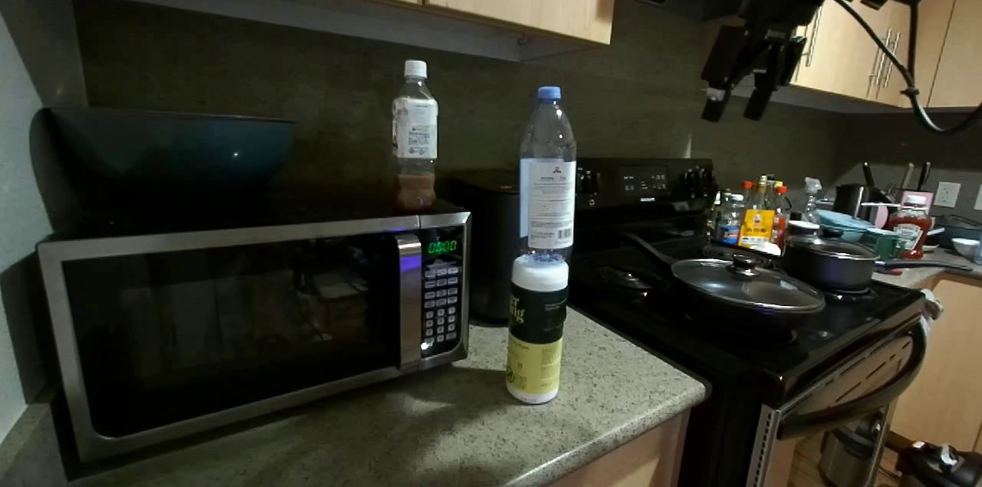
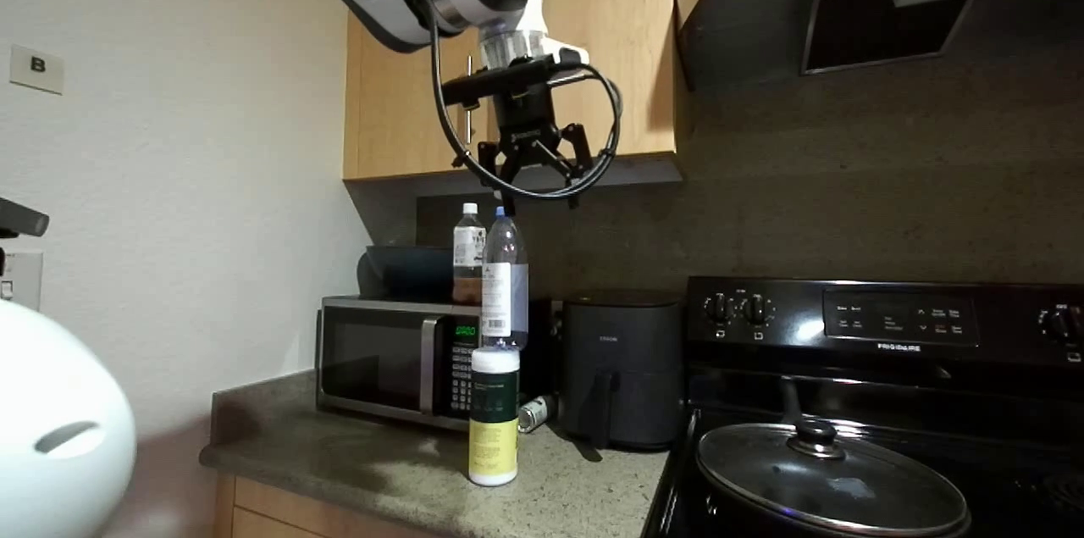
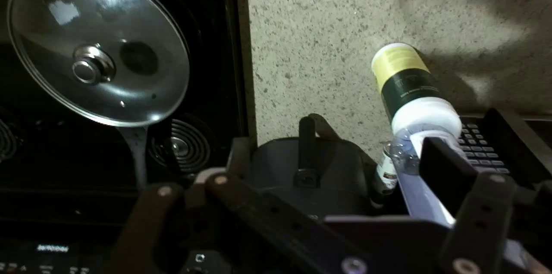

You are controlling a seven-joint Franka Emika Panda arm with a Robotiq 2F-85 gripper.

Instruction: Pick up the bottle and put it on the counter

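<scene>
Fingers, bottle partly behind one.

The surface is speckled grey-beige and stone-look, its near edge rounded. Standing directly on it: at left, a microwave, door facing near; at far right, a black air fryer; near, apart from the microwave's right end, an upright canister with white lid and green-and-yellow label. Between microwave and air fryer, a small container lies on its side.
</scene>
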